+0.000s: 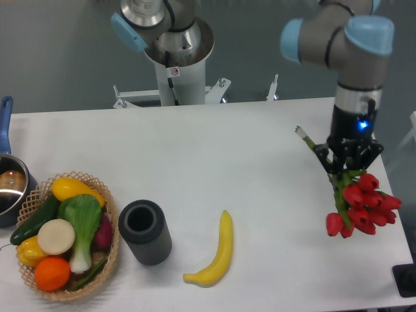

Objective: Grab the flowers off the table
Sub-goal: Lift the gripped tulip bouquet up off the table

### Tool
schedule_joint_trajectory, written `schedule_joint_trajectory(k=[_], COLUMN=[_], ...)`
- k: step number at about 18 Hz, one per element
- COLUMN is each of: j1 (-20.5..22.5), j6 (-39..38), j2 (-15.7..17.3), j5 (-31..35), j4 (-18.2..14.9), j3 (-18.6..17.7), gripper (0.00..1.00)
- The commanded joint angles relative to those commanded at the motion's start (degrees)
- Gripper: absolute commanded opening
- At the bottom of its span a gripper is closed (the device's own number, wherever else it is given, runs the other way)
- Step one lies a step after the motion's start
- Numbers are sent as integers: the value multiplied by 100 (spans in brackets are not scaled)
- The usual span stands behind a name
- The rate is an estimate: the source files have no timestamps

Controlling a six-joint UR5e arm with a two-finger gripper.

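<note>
The flowers (361,205), a bunch of red tulips with green stems, hang at the right side over the white table (214,162). The red heads point down and to the right, and the stem ends stick up and to the left near the gripper. My gripper (343,168) is shut on the stems, about midway along the bunch. The bunch looks lifted off the tabletop, tilted with the heads lower. The fingertips are partly hidden behind the stems.
A yellow banana (216,253) lies at the front centre. A dark grey cylinder cup (145,231) stands left of it. A wicker basket (112,214) of vegetables and fruit sits at the front left, with a pot (9,188) behind it. A dark object (405,281) sits at the front right corner.
</note>
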State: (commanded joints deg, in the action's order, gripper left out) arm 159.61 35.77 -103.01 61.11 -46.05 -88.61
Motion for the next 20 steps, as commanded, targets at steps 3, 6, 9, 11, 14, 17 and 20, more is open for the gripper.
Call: schedule_joint_trajectory(k=[3,6,9,11,14,17,20], j1=[0,-202,-185,-176,-176,-229,-299], j6=[-26,17,18,18,17,0,9], j2=[36,185,194,194,229,255,247], j5=[-923,-2311,-3138,-3342,-3360,-3360,-3360], j4=[0,9,9,9,9,9,9], j3=[300,423,432,414,344,318,326], gripper=[23,23,23,23,23,24,24])
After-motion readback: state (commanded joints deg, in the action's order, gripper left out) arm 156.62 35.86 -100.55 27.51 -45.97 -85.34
